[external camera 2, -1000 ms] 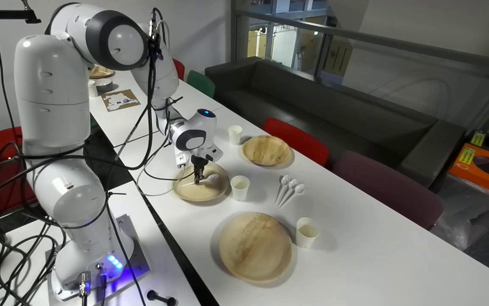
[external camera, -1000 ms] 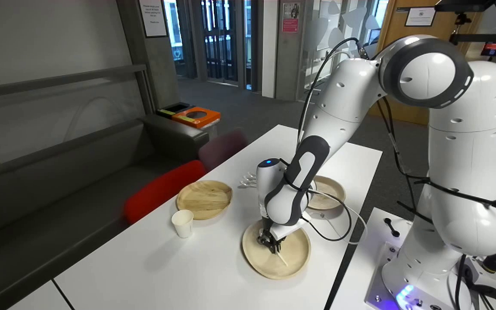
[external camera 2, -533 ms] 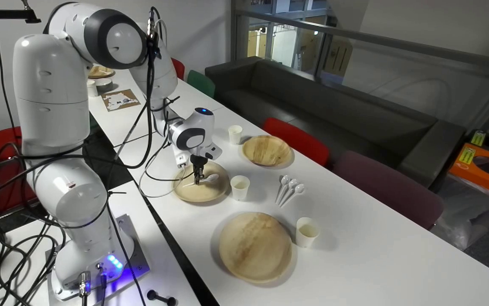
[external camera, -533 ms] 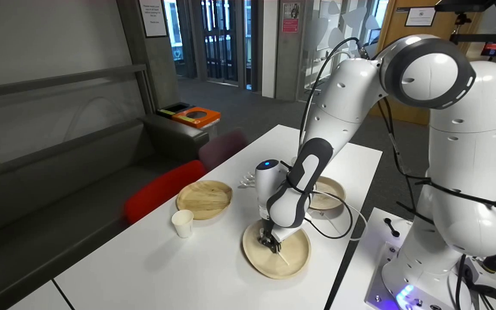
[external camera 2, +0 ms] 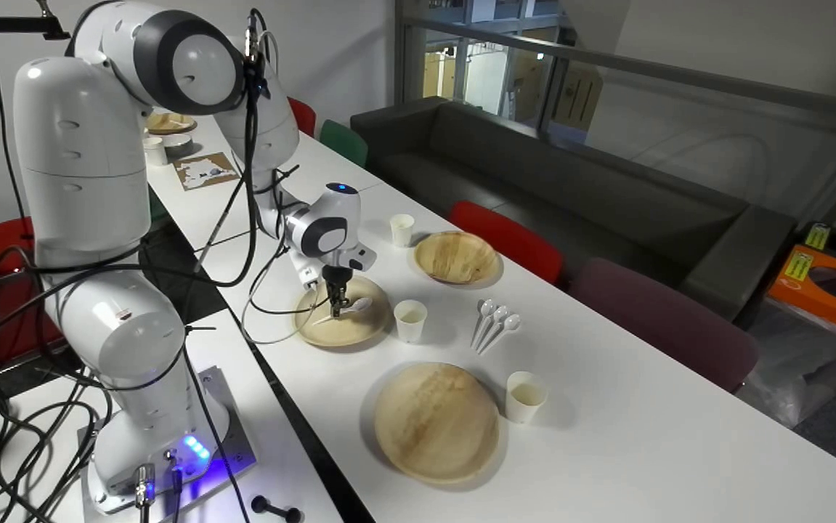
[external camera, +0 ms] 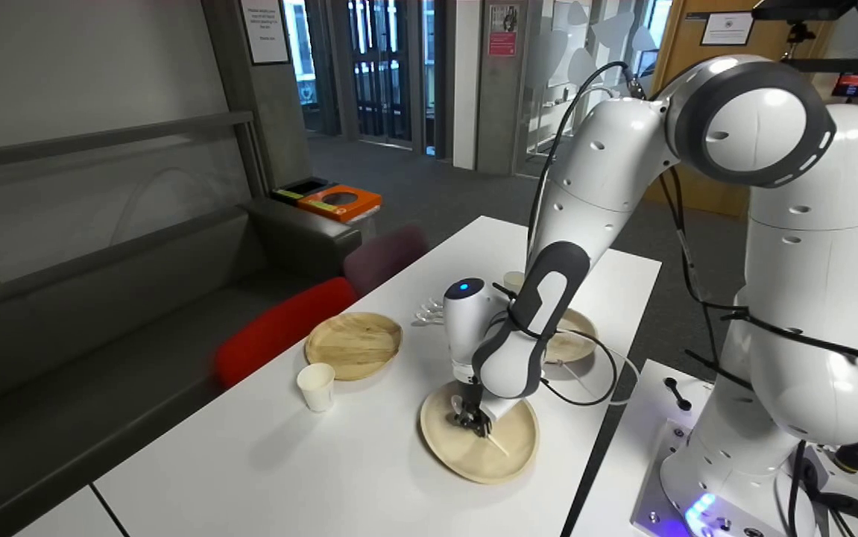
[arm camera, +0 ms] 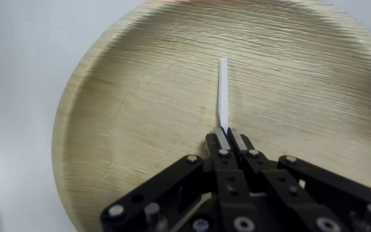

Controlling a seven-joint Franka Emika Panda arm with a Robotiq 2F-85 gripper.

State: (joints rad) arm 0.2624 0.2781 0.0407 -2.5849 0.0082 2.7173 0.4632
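Note:
A white plastic spoon [arm camera: 223, 93] is pinched near its middle by my gripper [arm camera: 226, 131], the jaws nearly together around the thin handle. In the wrist view the handle points away from the fingertips; the bowl end is hidden there. An exterior view shows the spoon's bowl [external camera 2: 362, 304] on the far side of the fingers. Beneath lies a round wooden plate [arm camera: 85, 129], and the gripper [external camera: 484, 431] is low over its middle. I cannot tell whether the spoon touches the plate. Both exterior views show the plate [external camera: 466, 466] resting on the white table.
A paper cup [external camera 2: 410, 322] stands close beside the plate. Several spoons [external camera 2: 495, 328] lie farther along the table, between two more wooden plates, one near [external camera 2: 436, 421] and one far [external camera 2: 457, 258]. Other cups are at the near right [external camera 2: 524, 398] and far side [external camera 2: 402, 229]. Cables hang along the arm.
The gripper has shifted slightly toward the robot's base side, and the spoon has moved with it, its handle end swinging a little. The jaws have stayed shut on it.

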